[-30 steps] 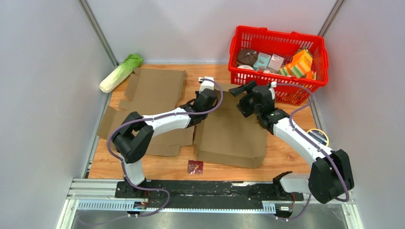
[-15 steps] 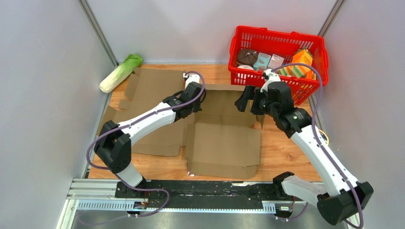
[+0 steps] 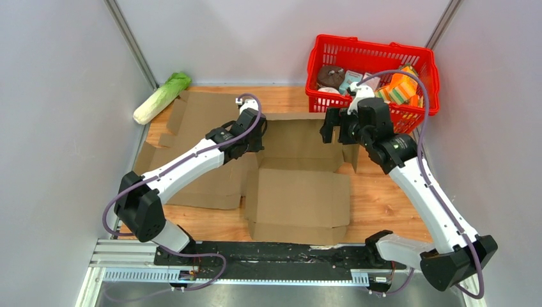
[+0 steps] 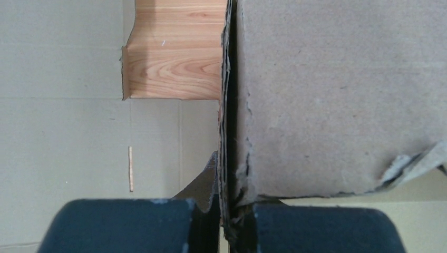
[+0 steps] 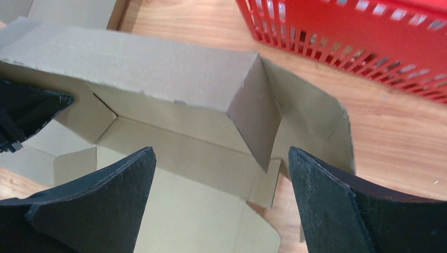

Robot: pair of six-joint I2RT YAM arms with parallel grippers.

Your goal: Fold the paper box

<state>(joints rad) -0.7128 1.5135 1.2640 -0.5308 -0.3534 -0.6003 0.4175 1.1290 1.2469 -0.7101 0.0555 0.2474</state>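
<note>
1. From above, the left gripper (image 3: 257, 135) has its fingertips out of sight under its own wrist, at the box (image 3: 297, 188)'s 10 o'clock corner.
2. The flat cardboard sheet (image 3: 204, 115) is covered across the middle by the left arm (image 3: 185, 169).
3. The packets (image 3: 350, 80) in the basket (image 3: 383, 46) are too small to name.
4. Left wrist view: both fingers (image 4: 116, 226) run off at 6 o'clock.
5. Right wrist view: the right gripper (image 5: 221, 153) is cut off at 6 o'clock, the basket at 1 o'clock.

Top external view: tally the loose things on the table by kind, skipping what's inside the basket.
Brown cardboard: 2 (flat blank, partly folded box)
Pale green napa cabbage: 1
Red plastic mesh basket: 1
Total: 4
</note>
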